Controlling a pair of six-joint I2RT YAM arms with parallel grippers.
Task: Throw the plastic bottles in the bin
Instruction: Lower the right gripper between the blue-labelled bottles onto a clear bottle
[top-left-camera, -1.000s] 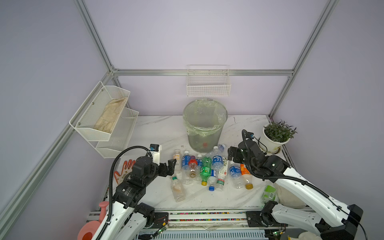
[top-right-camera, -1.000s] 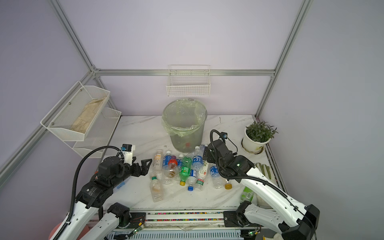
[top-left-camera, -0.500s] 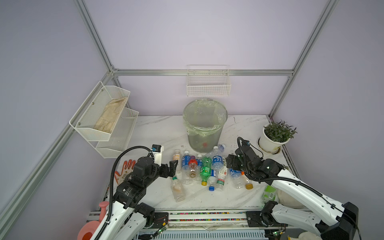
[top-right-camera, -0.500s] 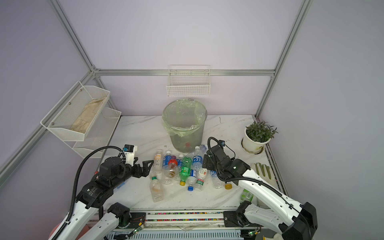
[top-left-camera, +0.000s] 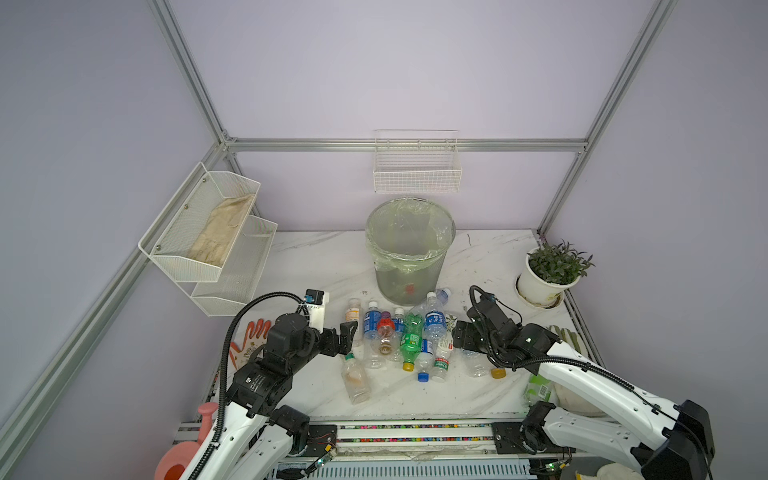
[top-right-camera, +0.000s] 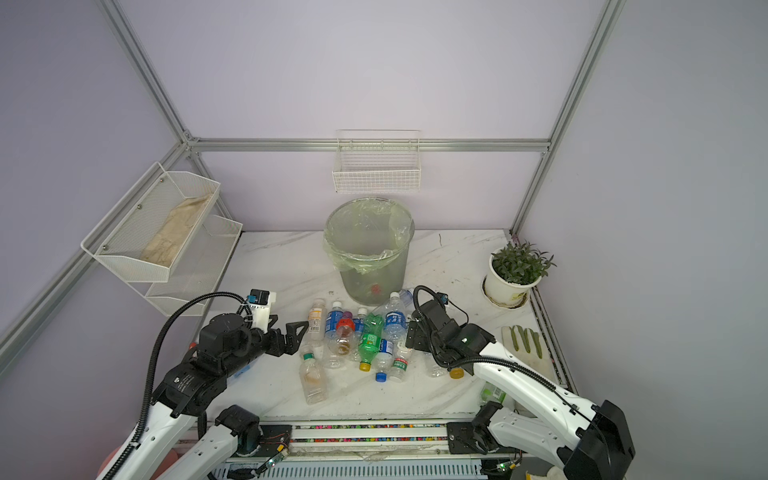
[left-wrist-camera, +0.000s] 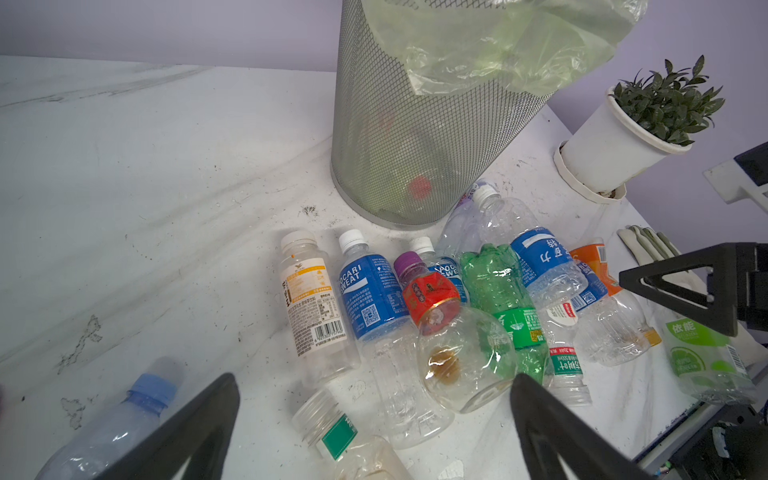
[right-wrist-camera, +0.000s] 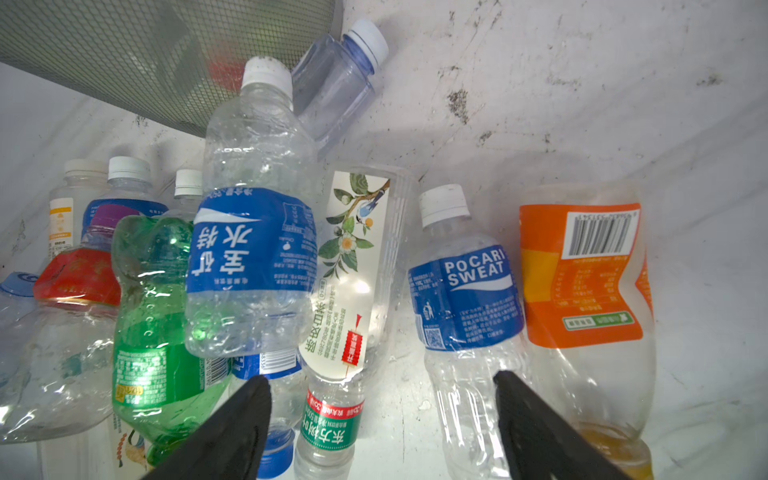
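Note:
Several plastic bottles (top-left-camera: 399, 336) lie in a heap on the marble table in front of the bin (top-left-camera: 409, 249), a grey mesh basket with a pale-green bag. A red-capped item shows through the bin's mesh (left-wrist-camera: 419, 187). My left gripper (left-wrist-camera: 374, 386) is open at the heap's left edge, over a green-labelled clear bottle (left-wrist-camera: 332, 432) and a round red-labelled bottle (left-wrist-camera: 457, 353). My right gripper (right-wrist-camera: 382, 382) is low at the heap's right side, jaws apart. Between its fingers lie a white floral-labelled bottle (right-wrist-camera: 353, 270) and a Pocari Sweat bottle (right-wrist-camera: 465, 282). An orange-labelled bottle (right-wrist-camera: 582, 274) lies just outside.
A potted plant (top-left-camera: 544, 282) stands at the back right. White wire baskets hang on the back wall (top-left-camera: 417, 170) and the left wall (top-left-camera: 208, 232). Orange gloves (top-left-camera: 249, 340) lie left, green gloves (top-right-camera: 523, 338) right. A flattened green-labelled bottle (top-left-camera: 538, 386) lies at the front right edge.
My right gripper has come down and forward onto the right side of the heap, its jaws narrowing a little. The left gripper has hardly moved, still open.

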